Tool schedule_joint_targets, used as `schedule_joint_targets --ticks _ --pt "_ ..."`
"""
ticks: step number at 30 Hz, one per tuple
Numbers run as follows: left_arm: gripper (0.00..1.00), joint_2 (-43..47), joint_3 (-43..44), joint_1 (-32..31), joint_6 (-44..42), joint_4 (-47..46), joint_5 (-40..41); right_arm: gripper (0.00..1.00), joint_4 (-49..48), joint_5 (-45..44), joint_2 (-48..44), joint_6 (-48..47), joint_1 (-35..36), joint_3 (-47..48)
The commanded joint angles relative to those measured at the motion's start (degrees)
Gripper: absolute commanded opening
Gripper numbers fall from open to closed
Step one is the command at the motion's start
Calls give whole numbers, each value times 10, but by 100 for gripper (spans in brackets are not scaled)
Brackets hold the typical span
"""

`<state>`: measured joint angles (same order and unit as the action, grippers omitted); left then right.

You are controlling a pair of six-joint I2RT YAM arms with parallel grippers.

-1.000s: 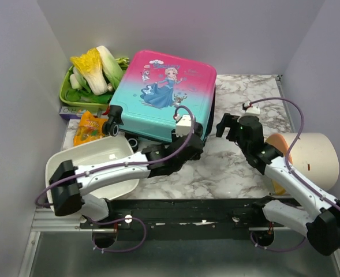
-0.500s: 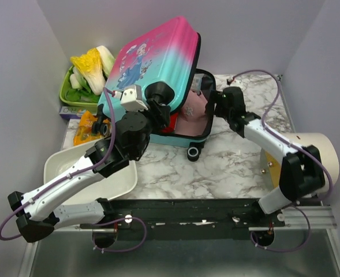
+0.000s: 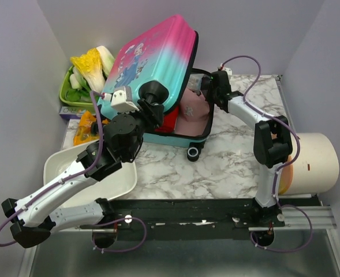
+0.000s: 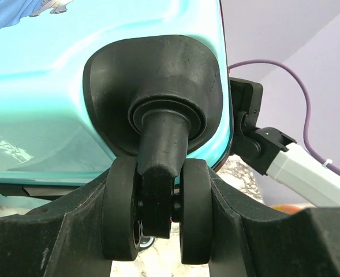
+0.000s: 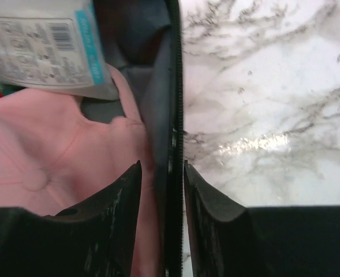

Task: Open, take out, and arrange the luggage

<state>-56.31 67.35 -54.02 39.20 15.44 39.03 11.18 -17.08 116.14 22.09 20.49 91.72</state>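
Note:
The luggage (image 3: 158, 52) stands open, its pink-to-teal lid tilted up over the lower half. My left gripper (image 3: 154, 95) is shut on one of the lid's black double wheels (image 4: 158, 202), a finger pressed against each side of it, and holds the lid raised. My right gripper (image 3: 213, 86) sits astride the right rim of the lower half (image 5: 172, 115), one finger inside against the grey lining and one outside by the zipper, closing on that rim. Inside lie a pink cap (image 5: 43, 156), a printed white packet (image 5: 43, 40) and something red (image 3: 168, 121).
A white basin (image 3: 60, 161) lies at the near left under my left arm. A cream cylinder (image 3: 314, 161) stands at the right edge. A green tray (image 3: 66, 92) of cabbage and an orange snack pack (image 3: 84, 130) are at the far left. Walls close in on three sides.
The luggage lay shut and flat; my left arm has swung its lid up by the wheel. My right gripper reached over to the lower half's rim and narrowed onto it.

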Motion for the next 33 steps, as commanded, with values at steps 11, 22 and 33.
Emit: schedule_joint_targets --ticks 11,22,33 --pt "0 31 -6 17 -11 6 67 4 15 36 -28 45 -15 -94" --pt "0 16 -4 23 -11 -13 22 1 -93 -62 -353 108 -37 -432" --pt "0 -120 50 143 -48 -68 -95 1 -146 -101 -573 129 -5 -616"
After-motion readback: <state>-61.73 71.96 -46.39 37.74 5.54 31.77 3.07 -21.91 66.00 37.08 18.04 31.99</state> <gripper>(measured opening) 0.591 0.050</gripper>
